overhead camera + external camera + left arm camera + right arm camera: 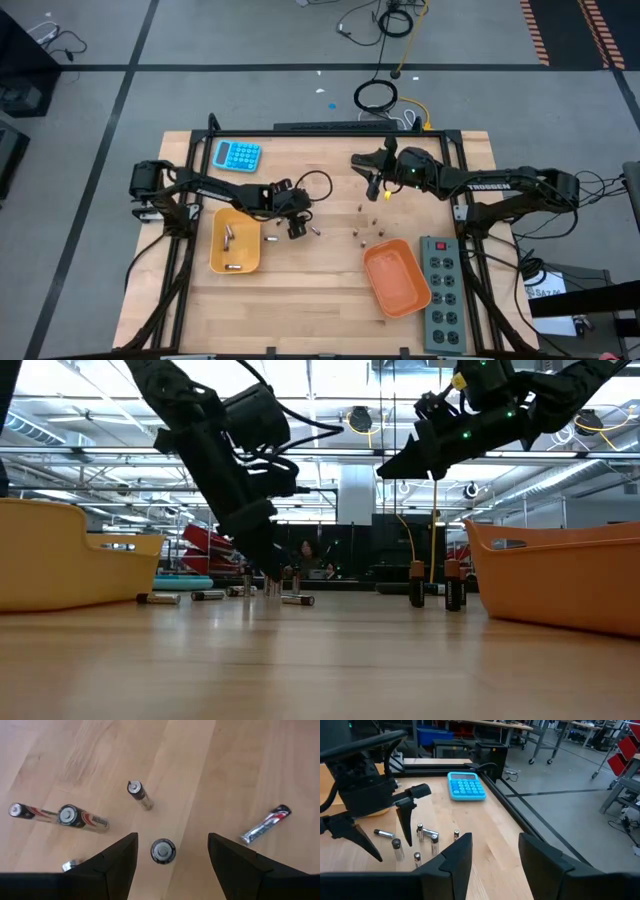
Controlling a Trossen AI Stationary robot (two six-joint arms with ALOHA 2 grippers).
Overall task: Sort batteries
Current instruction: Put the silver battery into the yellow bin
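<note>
Left wrist view shows the left gripper (171, 847) with fingers apart, straddling an upright cylindrical battery (163, 851) on the smooth wooden tabletop (240, 765). The right gripper (374, 186), fingers apart and empty, hangs high near the far edge. Several batteries lie between the yellow tray (236, 254) and orange tray (397, 278).

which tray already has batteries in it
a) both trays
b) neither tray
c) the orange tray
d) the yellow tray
d: in the high view the yellow tray holds a couple of batteries, while nothing shows in the orange tray.
</note>
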